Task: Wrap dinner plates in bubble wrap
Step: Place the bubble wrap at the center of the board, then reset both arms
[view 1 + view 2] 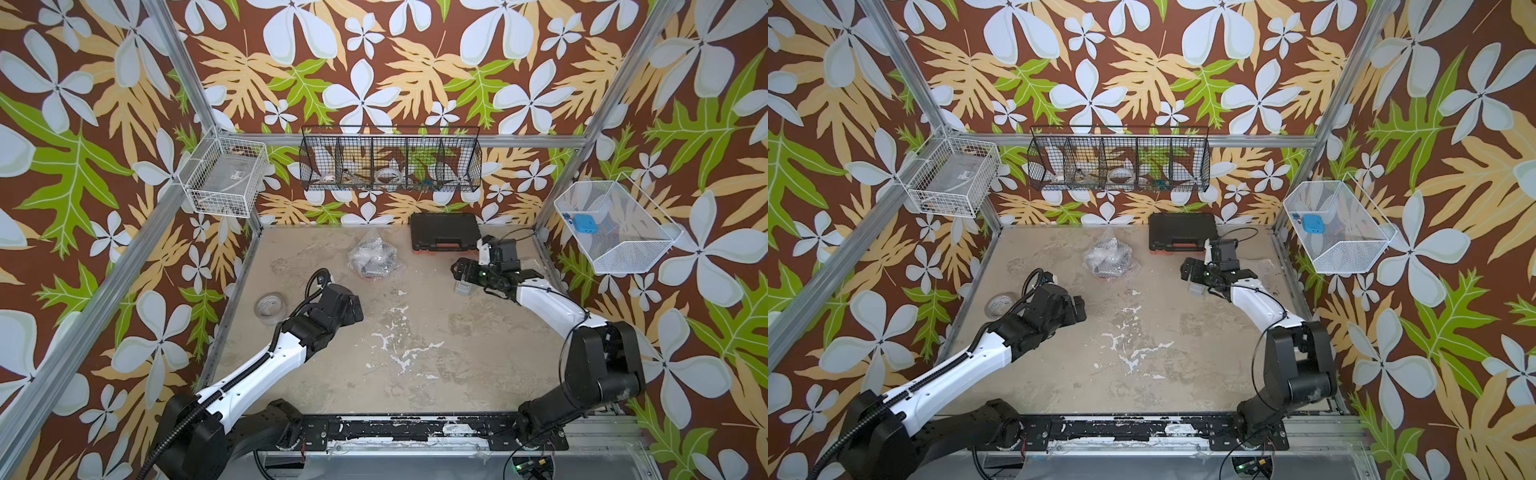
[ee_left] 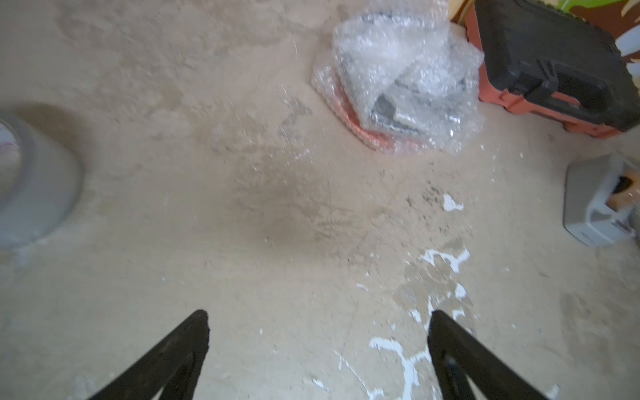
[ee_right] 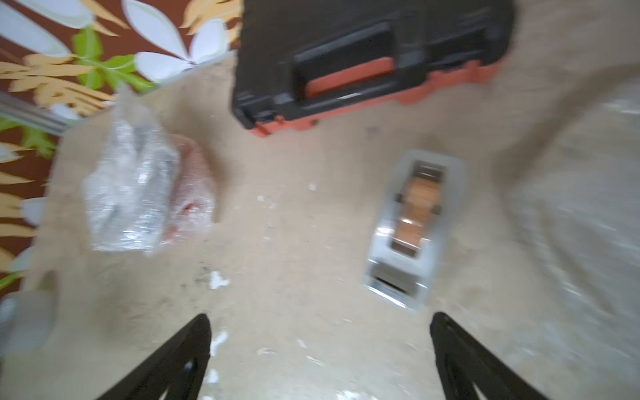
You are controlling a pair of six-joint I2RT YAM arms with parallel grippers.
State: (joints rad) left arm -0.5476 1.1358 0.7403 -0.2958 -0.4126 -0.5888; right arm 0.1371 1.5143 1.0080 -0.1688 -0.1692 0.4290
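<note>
Right, my left gripper (image 2: 320,332) hangs over the table (image 1: 415,365) with its fingers spread wide, nothing between them. Same for the right gripper (image 3: 320,332), near the tape dispenser (image 3: 412,228). Farther back the bubble wrap (image 1: 374,259) sits bundled over the orange plate (image 2: 377,138) — only its rim showing — near the black case (image 1: 444,232) by the back wall.

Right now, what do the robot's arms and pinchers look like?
Both arms have white shells and chunky black joints. The left arm carries a ribbed black hose; the right arm has thin black wires. The left gripper and right gripper each have two black, pointed fingers.
</note>
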